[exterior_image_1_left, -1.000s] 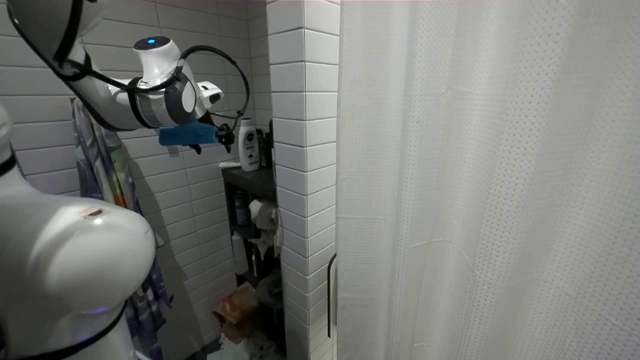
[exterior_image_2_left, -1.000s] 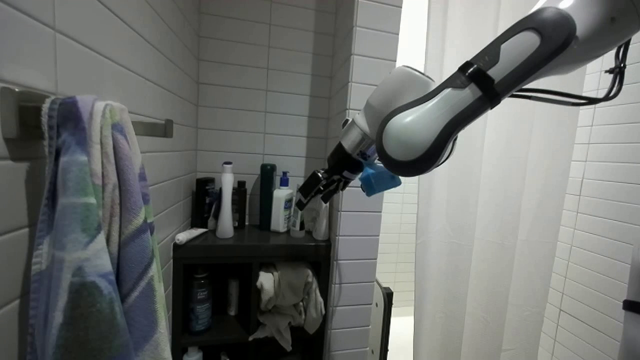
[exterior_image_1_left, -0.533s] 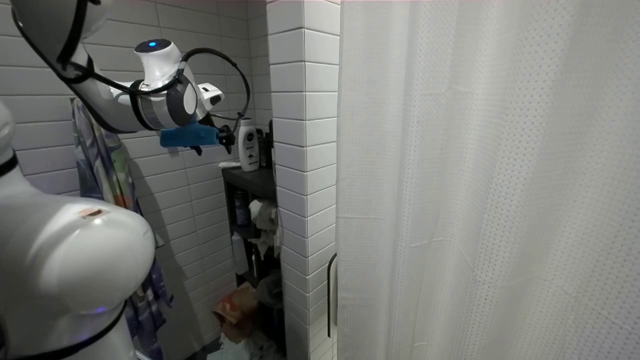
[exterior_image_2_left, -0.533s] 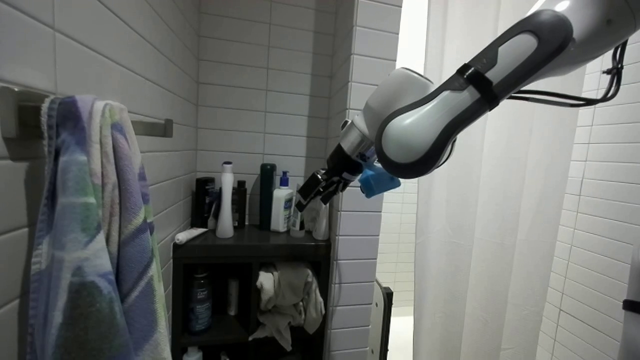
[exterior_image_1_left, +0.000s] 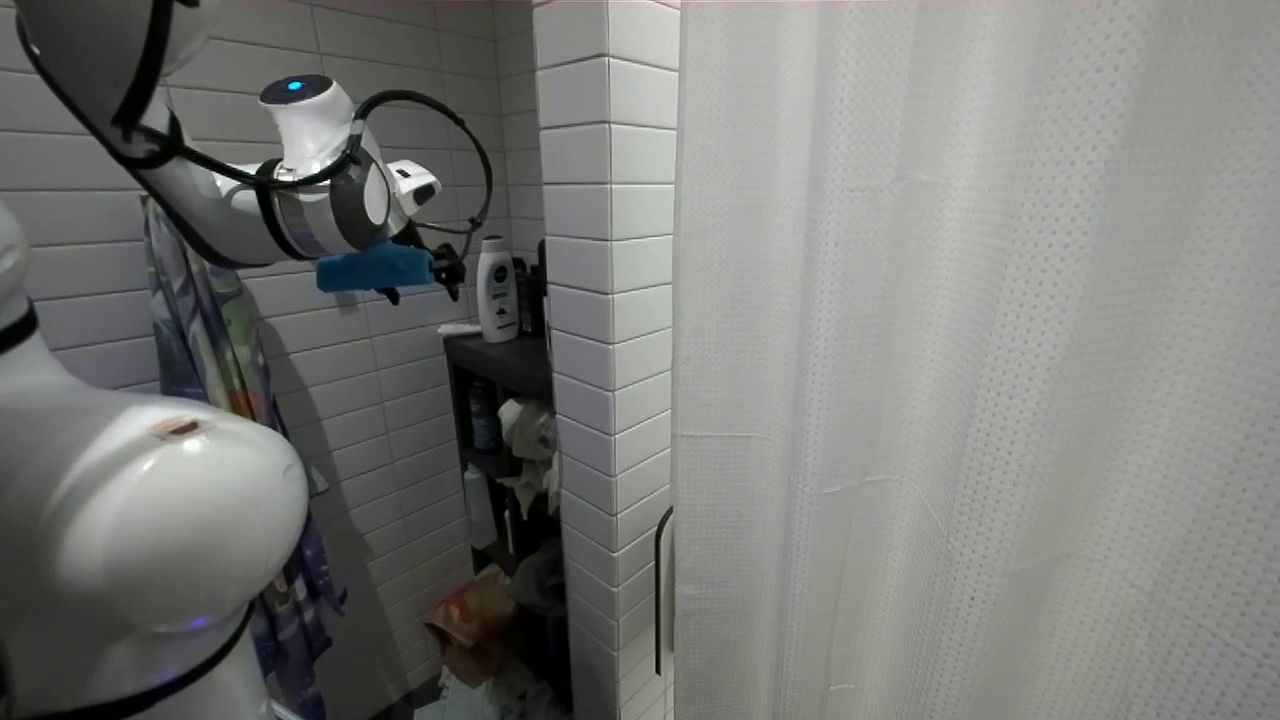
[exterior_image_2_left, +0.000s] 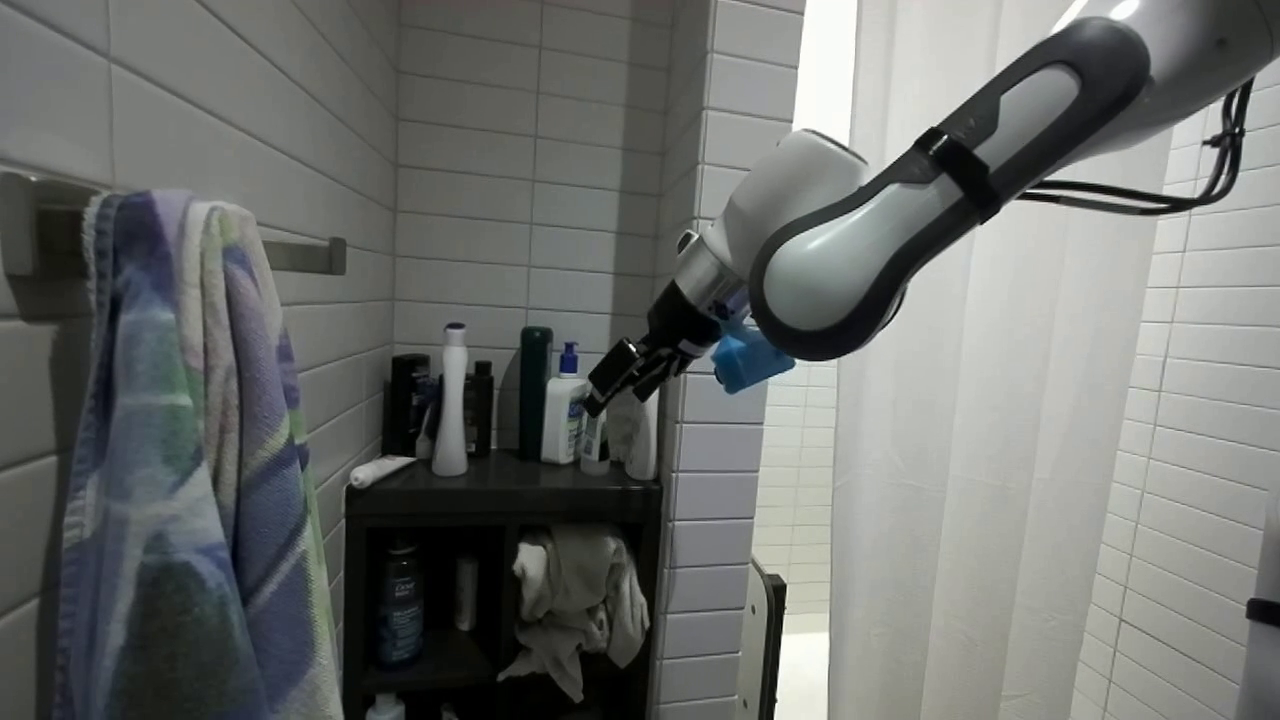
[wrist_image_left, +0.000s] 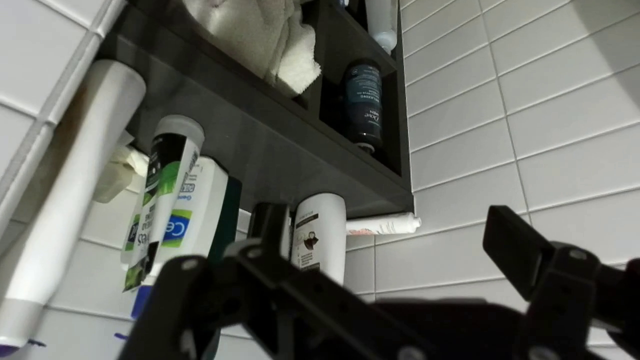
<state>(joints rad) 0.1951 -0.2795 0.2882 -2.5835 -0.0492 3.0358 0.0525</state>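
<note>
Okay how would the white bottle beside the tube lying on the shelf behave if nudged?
The white bottle may tip easily, since it stands tall and looks slim. Its smooth surface could prove slippery. It probably keeps its shape, showing no dents.

Light dim, grey | bright strip (exterior_image_2_left: 826, 60) beside shower curtain (exterior_image_2_left: 960, 400), beyond jaws | shadow down tiled wall (exterior_image_2_left: 530, 180) above jaws | shelf unit (exterior_image_2_left: 505, 500) below, murky | glare on robot shoulder (exterior_image_1_left: 180, 500) behind | wrist view: gripper (wrist_image_left: 387, 232) dark, softly blurred
</note>
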